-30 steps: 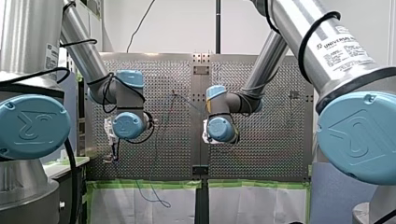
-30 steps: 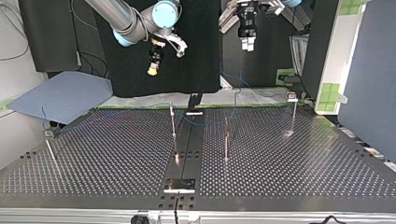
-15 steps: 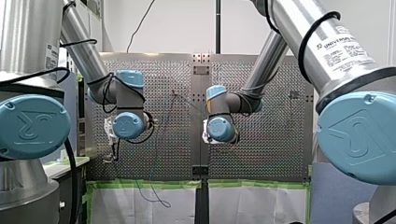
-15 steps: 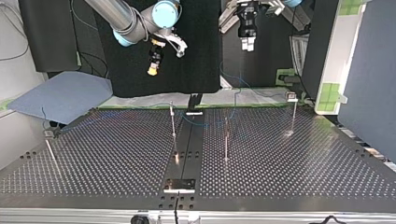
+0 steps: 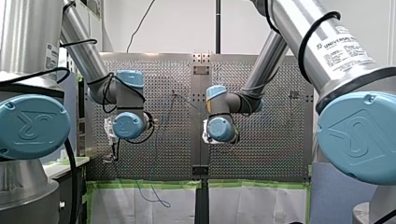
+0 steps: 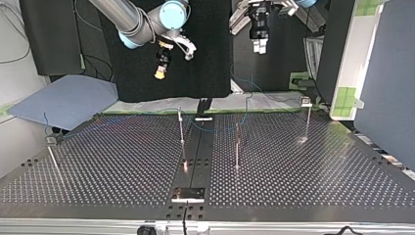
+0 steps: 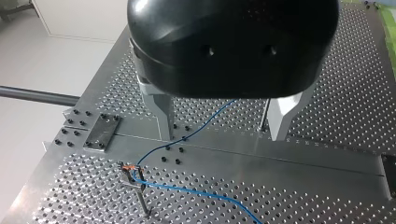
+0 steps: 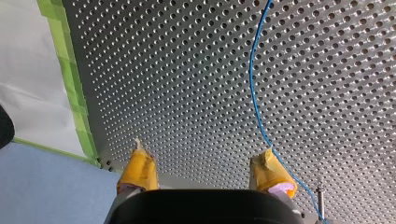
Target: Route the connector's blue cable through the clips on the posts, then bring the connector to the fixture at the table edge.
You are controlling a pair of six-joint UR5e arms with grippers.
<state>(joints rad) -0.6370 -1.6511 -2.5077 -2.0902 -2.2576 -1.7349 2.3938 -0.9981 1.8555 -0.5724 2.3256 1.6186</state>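
The blue cable [image 7: 196, 129] lies on the perforated table and passes through the orange clip on a short post [image 7: 132, 173]. My left gripper [image 7: 222, 116] hovers high above it, metal fingers [image 7: 160, 112] open and empty. My right gripper [image 8: 204, 172] also hangs above the table, its yellow pads [image 8: 138, 171] open and empty, with the cable [image 8: 254, 79] running under one pad. In the top view my right gripper [image 6: 160, 72] and my left gripper [image 6: 259, 46] are both well above the posts [image 6: 237, 147]. The connector itself I cannot make out.
Several thin posts stand on the table: [image 6: 181, 125], [image 6: 307, 117] and, leaning, [image 6: 52, 157]. A small metal plate [image 6: 187, 194] sits at the near edge in the top view. In the front view a loop of cable [image 5: 156, 198] hangs over the green-taped edge.
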